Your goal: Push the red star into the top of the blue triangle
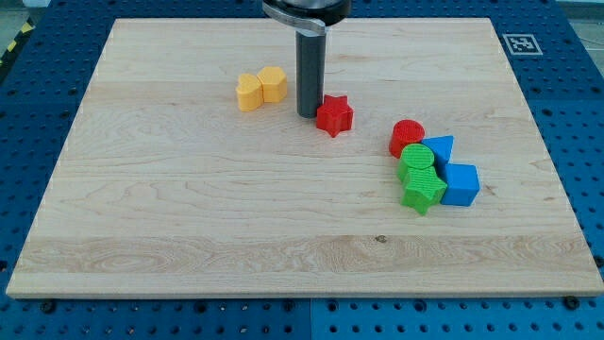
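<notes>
My tip (308,114) sits on the tabletop (189,217), touching or just left of the red star (334,115). No claw on this rig, just a bare rod, so released or clenched doesn't apply, nothing grasped.

Red star: centre of the tabletop, slightly far side, well apart from the goal. Blue triangle (440,148): right side, packed in a cluster, with the red cylinder (407,136) touching on its left, the green cylinder (416,164) just near-left, the blue cube (460,184) on its near side and the green star (423,195) nearest of all. Two yellow blocks (260,88) sit left of the rod, out of the way; their shapes aren't clear.

Step in hand, my guess: early, contact made, push barely begun.

To do it well: the triangle's far edge is the target, and the red cylinder lies close to the straight line there. Better to drive the star right along a slightly farther path, then bring it nearward onto the triangle's top. Keep the tip centred behind the star; its points probably let it spin off. Risk: clipping the red cylinder and shoving the cluster.
</notes>
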Tool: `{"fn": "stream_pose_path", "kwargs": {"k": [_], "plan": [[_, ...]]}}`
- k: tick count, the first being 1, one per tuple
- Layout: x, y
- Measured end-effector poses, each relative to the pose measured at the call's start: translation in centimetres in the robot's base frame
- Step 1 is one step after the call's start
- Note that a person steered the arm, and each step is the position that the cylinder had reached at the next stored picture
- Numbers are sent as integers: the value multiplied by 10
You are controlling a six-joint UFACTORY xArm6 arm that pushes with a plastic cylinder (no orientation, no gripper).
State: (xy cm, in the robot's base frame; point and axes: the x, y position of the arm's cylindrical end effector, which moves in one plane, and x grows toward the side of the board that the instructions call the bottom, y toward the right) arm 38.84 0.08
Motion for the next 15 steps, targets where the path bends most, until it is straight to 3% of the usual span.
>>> {"fn": "stream_pose_path", "kwargs": {"k": [1,3,6,10,11,12,13,15], "plan": [[37,-2],[-18,21],[27,-8],[-21,59],[-19,75],[-17,45],[-4,52],[-1,108]]}}
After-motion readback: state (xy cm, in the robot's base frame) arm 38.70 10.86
